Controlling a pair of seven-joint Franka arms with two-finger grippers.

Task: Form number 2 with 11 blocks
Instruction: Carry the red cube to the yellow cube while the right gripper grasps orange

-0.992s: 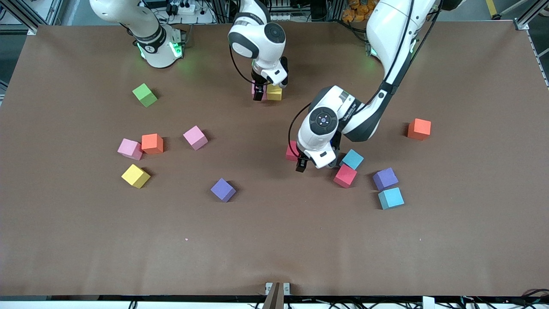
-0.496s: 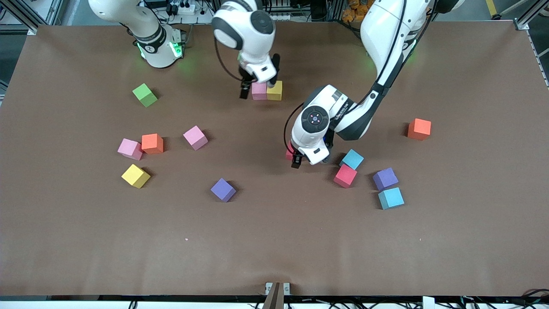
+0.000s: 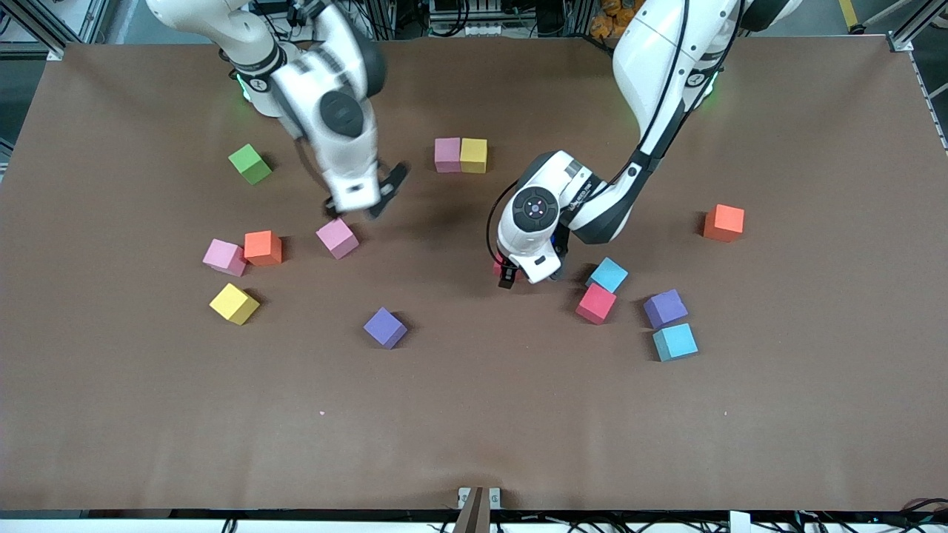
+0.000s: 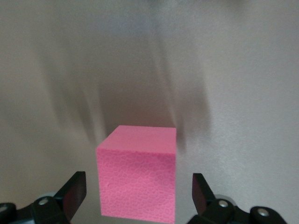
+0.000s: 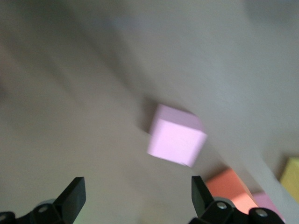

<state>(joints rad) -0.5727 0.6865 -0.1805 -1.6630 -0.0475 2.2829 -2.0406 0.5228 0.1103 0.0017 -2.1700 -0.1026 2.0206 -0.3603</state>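
My left gripper (image 3: 527, 275) (image 4: 138, 185) is open low over the table. A red block (image 3: 501, 268) (image 4: 138, 175) stands between its fingers with gaps on both sides. My right gripper (image 3: 359, 211) (image 5: 136, 187) hangs open and empty over the table beside a loose pink block (image 3: 337, 237) (image 5: 176, 135). A pink block (image 3: 448, 155) and a yellow block (image 3: 473, 155) sit touching in a row near the arms' bases. No number 2 shape is in view.
Toward the right arm's end lie a green cube (image 3: 249, 163), pink (image 3: 224, 257), orange (image 3: 263, 247) and yellow (image 3: 234, 303) blocks. A purple block (image 3: 385, 327) lies mid-table. Light blue (image 3: 609, 275), red (image 3: 596, 303), purple (image 3: 665, 308), light blue (image 3: 675, 341) and orange (image 3: 723, 223) blocks lie toward the left arm's end.
My right gripper has left the pink and yellow pair and swung toward the right arm's end, to beside the loose pink block. My left gripper has shifted slightly over the red block.
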